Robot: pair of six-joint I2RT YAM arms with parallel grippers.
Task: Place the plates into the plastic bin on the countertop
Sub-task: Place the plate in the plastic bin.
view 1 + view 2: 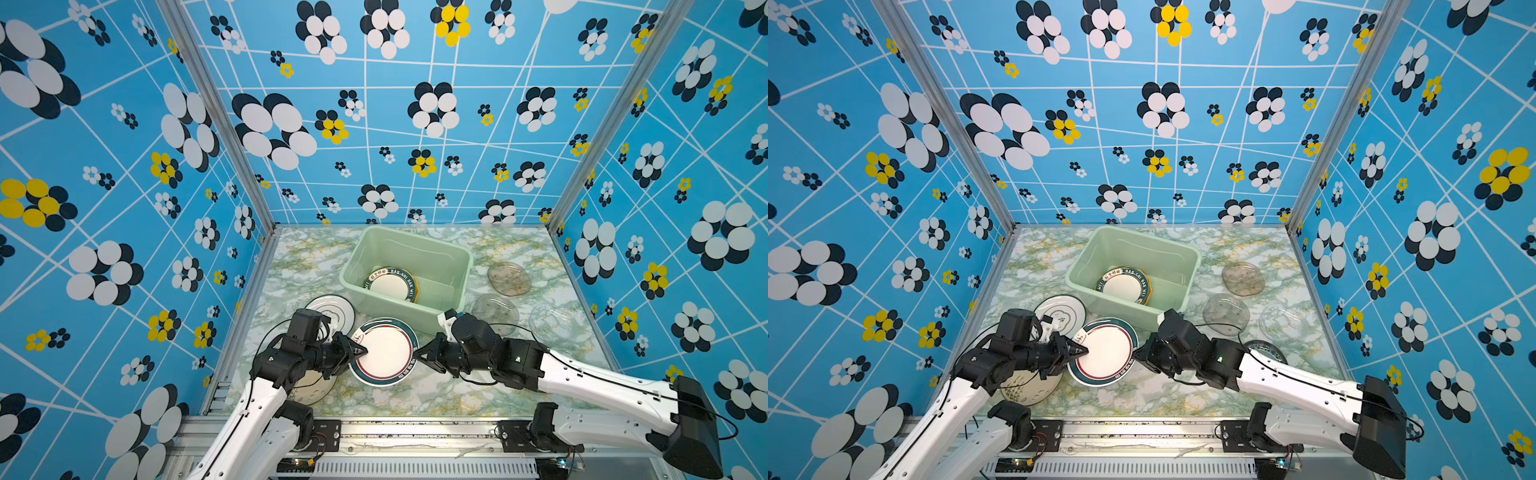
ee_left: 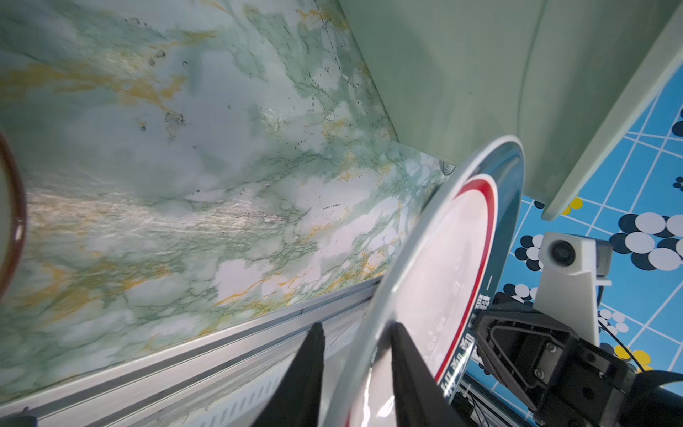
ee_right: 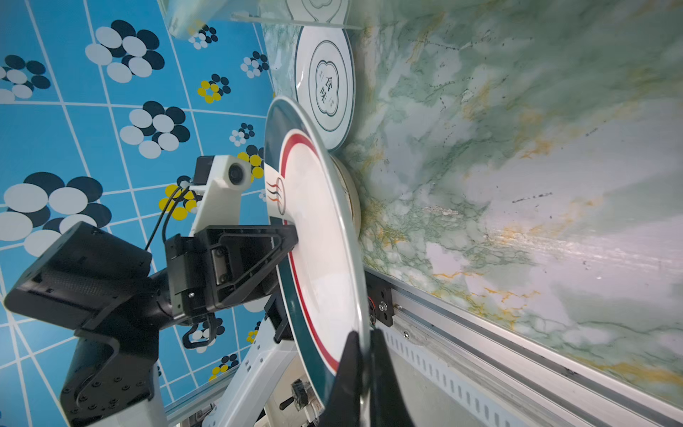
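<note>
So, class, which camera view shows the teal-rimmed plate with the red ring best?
A top view: the teal-rimmed plate shows nearly its whole round face, between the left gripper and the right gripper, near the plastic bin. Both wrist views show it only steeply foreshortened, nearly edge-on, with fingers astride its rim.

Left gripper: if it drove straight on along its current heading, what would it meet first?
The teal-rimmed plate: the left gripper straddles its rim. Beyond, roughly in line, the right gripper grips the opposite rim.
</note>
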